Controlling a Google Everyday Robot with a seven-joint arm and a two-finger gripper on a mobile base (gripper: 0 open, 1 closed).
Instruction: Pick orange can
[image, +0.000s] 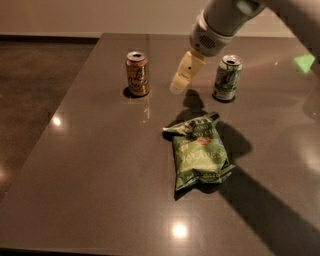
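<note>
The orange can (137, 73) stands upright on the dark table (100, 150), back left, orange-gold with dark cursive lettering and a silver top. My gripper (178, 86) hangs from the arm entering at the top right. Its cream-coloured fingers (184, 72) point down-left and hover above the table between the two cans. It is to the right of the orange can, apart from it by about a can's width. It holds nothing that I can see.
A green-and-white can (227, 77) stands upright to the right of the gripper. A green crisp bag (200, 152) lies flat in front of the cans, mid-table. The table's left edge (47, 125) drops to a dark floor.
</note>
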